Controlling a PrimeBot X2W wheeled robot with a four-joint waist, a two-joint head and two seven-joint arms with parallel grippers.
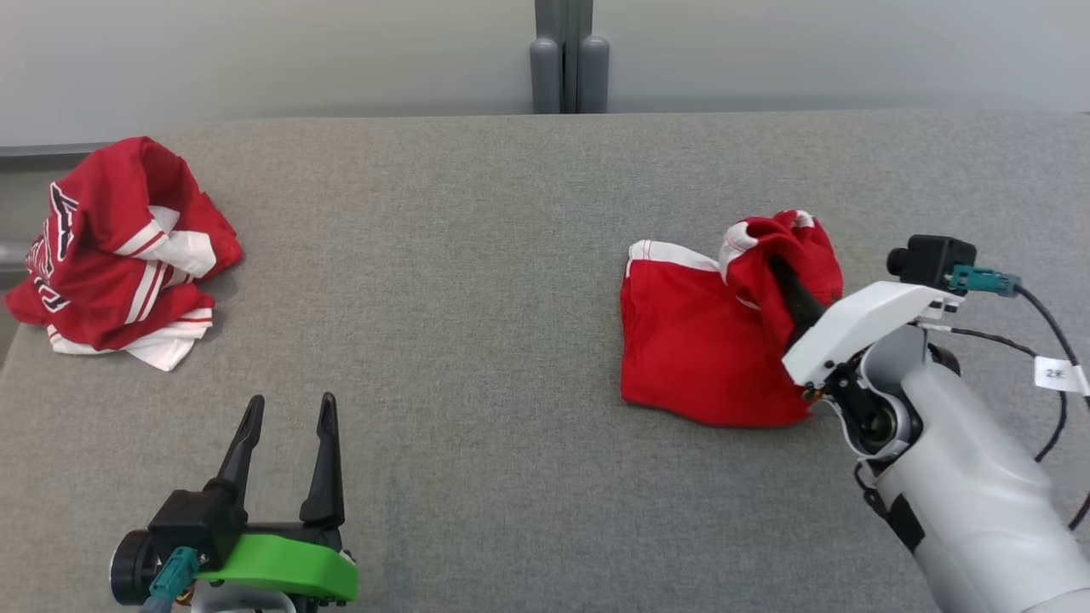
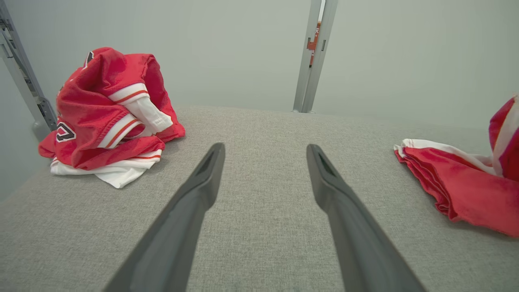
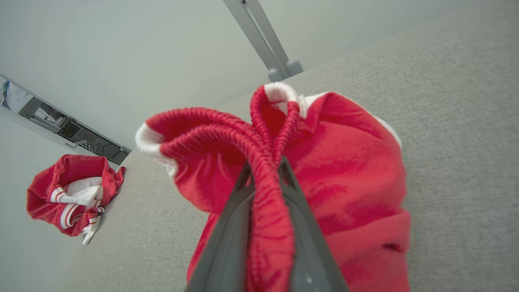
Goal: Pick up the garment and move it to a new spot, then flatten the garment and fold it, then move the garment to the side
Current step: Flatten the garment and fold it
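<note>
The right end effector (image 3: 265, 164) is clamped on the red garment (image 1: 698, 340), its two dark fingers (image 3: 227, 235) pinching a gathered, ribbed band of cloth between them. In the right wrist view the band runs up between the fingers and spreads into red folds with white trim at the edges. The garment sits on the right half of the grey fabric-covered table (image 1: 477, 298). Its upper right part is bunched around the fingers, while its lower left part spreads flat on the surface with a white-edged hem toward the far side. It may be a pair of shorts, though the bunched cloth makes that hard to tell.

The left end effector (image 1: 291, 400) is at the near left of the table, its fingers spread wide apart with nothing between them (grey fabric shows through the gap in the left wrist view). A crumpled red and white jersey (image 1: 119, 255) lies at the far left corner of the table, well apart from both the garment and the left end effector. A grey post (image 1: 569, 60) stands behind the table's far edge.
</note>
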